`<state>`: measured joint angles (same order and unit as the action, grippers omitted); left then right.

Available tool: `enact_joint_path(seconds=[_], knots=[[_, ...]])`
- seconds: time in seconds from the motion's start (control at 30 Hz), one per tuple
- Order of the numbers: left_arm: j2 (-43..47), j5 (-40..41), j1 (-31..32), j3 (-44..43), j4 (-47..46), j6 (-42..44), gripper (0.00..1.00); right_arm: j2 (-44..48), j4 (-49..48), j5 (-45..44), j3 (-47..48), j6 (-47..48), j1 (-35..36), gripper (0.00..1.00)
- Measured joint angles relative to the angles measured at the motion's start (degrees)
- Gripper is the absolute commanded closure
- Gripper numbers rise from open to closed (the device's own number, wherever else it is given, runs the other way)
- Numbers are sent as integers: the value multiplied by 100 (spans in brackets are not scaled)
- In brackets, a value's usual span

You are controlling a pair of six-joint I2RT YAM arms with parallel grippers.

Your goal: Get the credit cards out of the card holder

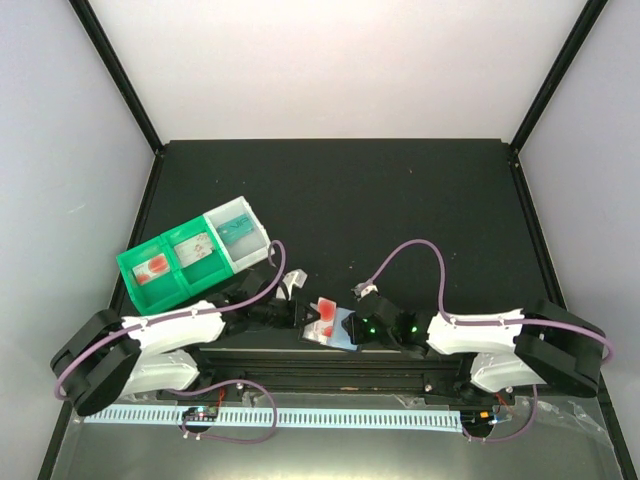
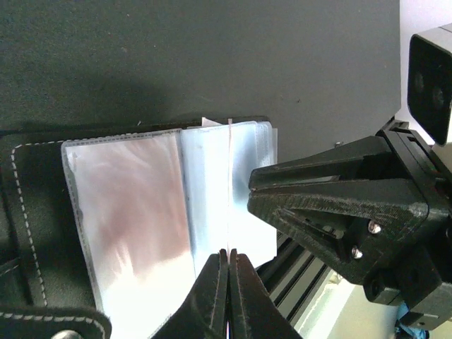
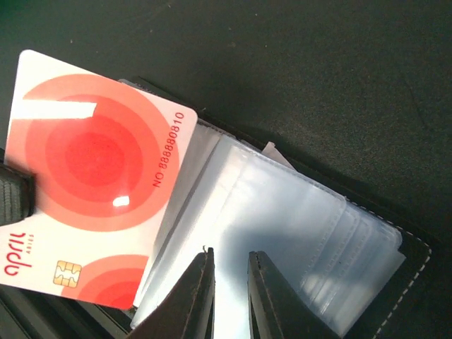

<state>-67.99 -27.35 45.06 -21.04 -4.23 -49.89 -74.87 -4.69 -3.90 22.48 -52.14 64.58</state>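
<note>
Card holder (image 1: 343, 328) lies open on the dark worktop (image 1: 400, 200), at the near edge between the two arms, clear sleeves facing up.

Left gripper (image 2: 228, 265): jaws closed tip to tip, on the edge of the red card. We take this as a grip on the card itself, not the holder.

Right gripper (image 3: 231, 265): jaws parted by a narrow gap and poised over the sleeves. Nothing is held between them.

Red card (image 3: 92, 183): out of the holder, held up over it at an angle by the left gripper, chip corner nearest the right wrist camera. A dark shape overlaps its left edge (the left gripper's fingertip).

Step in hand, our judgement: holding this card clear of its sleeve.
- Keep the left grip firm so the card does not slide out of the jaws.
- Close the right jaws on bare card only. The sleeves are slippery and flexible, and catching a sleeve layer would drag the whole booklet.

Containers: the other sleeves look empty, though glare hides some. The green-and-clear tray (image 1: 133, 280) sits well apart on the left; one green compartment holds a red-marked item, the next a pale one, the clear one something teal (cards, probably).
</note>
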Motion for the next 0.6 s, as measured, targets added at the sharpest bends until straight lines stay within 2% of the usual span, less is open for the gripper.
enact_joint_path(seconds=[0.3,0.6], knots=[[896,85,-4,-74,938,457,98,1025,621,70,83,538,0,79],[1788,-426,-9,-299,1679,1062,98,2159,1766,717,966,1609,0,71]])
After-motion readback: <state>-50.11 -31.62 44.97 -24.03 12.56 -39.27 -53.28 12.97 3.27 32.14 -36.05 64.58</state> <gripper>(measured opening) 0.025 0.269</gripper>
